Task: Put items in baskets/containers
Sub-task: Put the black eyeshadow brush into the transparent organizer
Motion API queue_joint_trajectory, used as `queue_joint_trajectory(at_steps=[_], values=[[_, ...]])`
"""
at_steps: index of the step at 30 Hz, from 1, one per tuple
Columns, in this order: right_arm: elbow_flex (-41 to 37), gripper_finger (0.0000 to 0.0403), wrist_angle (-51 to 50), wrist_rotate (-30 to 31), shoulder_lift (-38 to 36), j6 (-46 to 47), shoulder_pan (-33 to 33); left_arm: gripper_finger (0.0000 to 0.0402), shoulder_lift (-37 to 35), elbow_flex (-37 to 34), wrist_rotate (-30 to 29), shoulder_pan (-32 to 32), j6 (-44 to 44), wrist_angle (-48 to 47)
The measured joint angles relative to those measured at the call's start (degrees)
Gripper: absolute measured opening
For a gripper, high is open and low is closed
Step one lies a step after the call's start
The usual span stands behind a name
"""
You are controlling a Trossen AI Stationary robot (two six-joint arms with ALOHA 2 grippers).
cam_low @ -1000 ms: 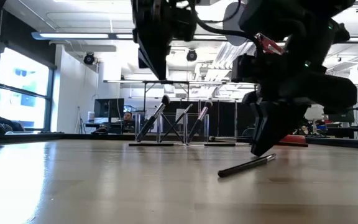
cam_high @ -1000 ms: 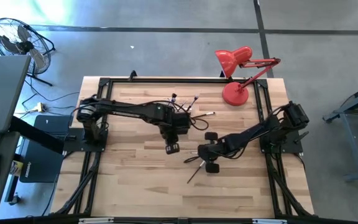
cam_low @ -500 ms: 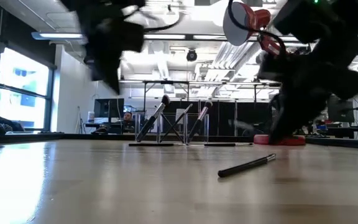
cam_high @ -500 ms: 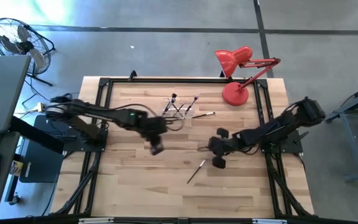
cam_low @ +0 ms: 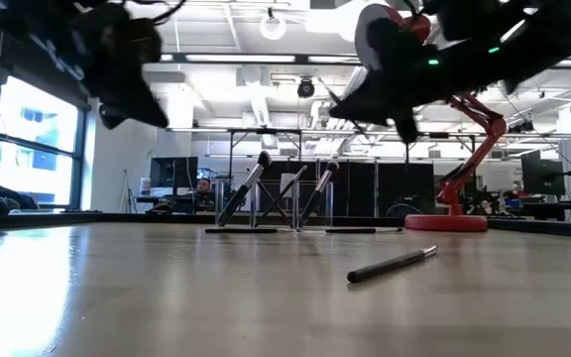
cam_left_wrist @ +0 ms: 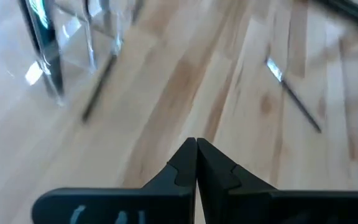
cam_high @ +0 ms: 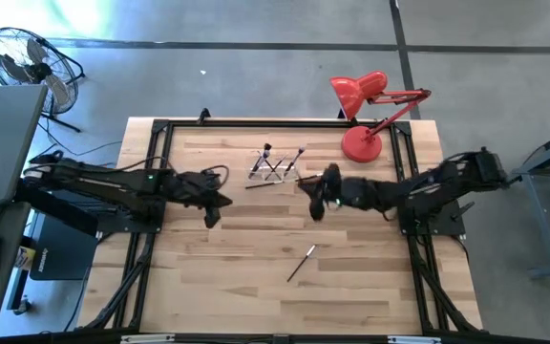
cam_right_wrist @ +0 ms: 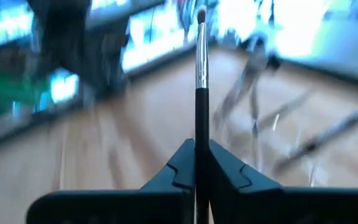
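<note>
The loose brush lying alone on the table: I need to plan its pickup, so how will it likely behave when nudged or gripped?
The loose brush is a thin straight round stick lying flat on smooth wood, so it would probably roll if nudged sideways. It looks stiff and light. Its slim handle lies low against the table, so fingers may slip off unless they close squarely across it.

Robotics lab: framed wooden table (cam_high: 218, 248), concrete floor (cam_high: 256, 76).

Two black jointed arms (cam_high: 113, 182) with green indicator lights.
</note>
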Motion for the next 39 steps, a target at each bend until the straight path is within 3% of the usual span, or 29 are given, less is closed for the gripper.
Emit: queue_joint_trajectory(at_steps=[5, 7, 14, 20, 23, 39], values=[[-0.2, 0.0012, 20.47, 1.03, 9.43, 1.1, -7.04, 0.0, -8.9, -3.77, -1.09, 0.47, 2.47, -0.15], [0.11, 0.001, 26.49, -1.68, 13.49, 2.67, -9.96, 0.0, -11.79, -4.88, -1.37, 0.89, 3.86, -2.19], [3.65, 0.001, 45.55, -4.97, 27.72, 5.46, -15.5, 0.0, -15.7, -4.86, -2.88, 1.18, 8.57, -3.74], [9.67, 0.0011, 44.71, -8.88, 34.01, 1.59, -17.02, 0.0, -15.43, -4.98, -2.92, 1.21, 13.62, -4.8], [11.53, 0.0015, 43.34, -7.62, 34.56, -1.93, -17.42, 0.0, -15.42, -4.96, -2.68, 1.16, 13.65, -4.92], [8.99, 0.0016, 41.51, -9.06, 34.48, -6.83, -18.2, 0.0, -15.42, -4.96, 1.2, 1.16, 10.87, -6.61]])
